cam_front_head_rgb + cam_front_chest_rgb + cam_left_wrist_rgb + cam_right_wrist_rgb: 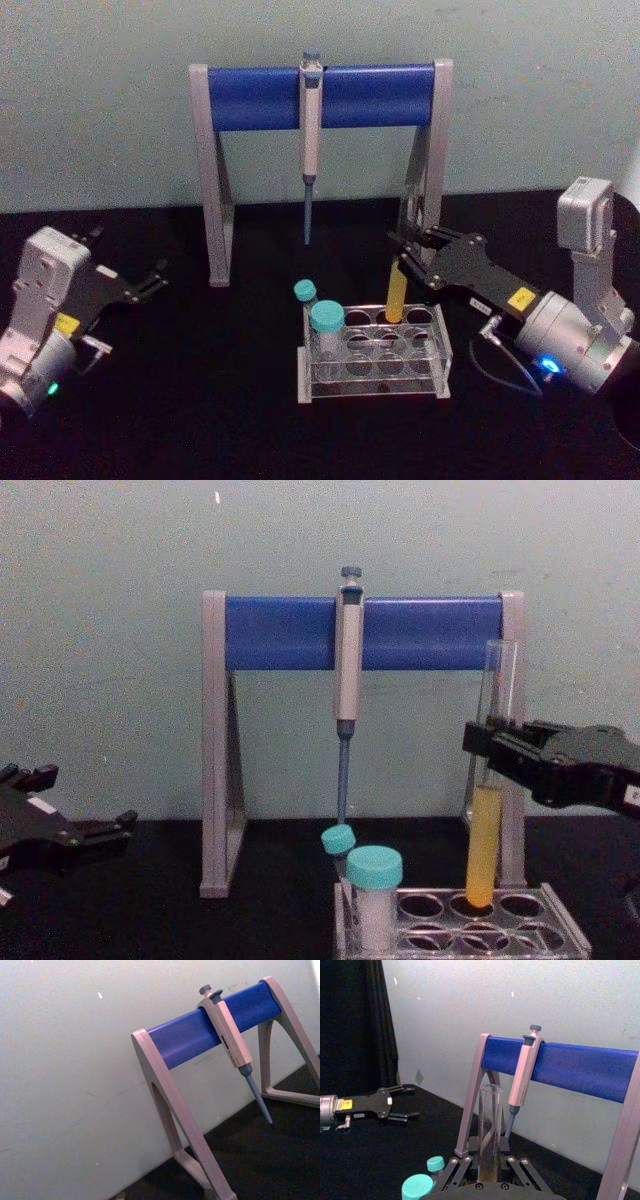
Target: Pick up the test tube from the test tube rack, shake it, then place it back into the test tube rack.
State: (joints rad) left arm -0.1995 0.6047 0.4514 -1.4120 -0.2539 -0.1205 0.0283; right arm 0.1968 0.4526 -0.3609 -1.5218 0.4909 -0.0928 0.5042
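Test tube (pixel 486 820) between right gripper (pixel 492 748) fingers (pixel 505 752)

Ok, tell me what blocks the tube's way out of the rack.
Nothing visible does. The right tool already grips the test tube above the test tube rack; the teal-capped tubes stand apart.

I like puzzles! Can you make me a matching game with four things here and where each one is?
Things:
1. pipette
2. test tube
3. left claw
4. big teal-capped tube

Places:
A. in the right claw, bottom in a back hole of the rack
B. hanging on the blue bar
C. standing in the rack's left end
D. open, off to the left above the table

Pairs: 1-B, 2-A, 3-D, 4-C
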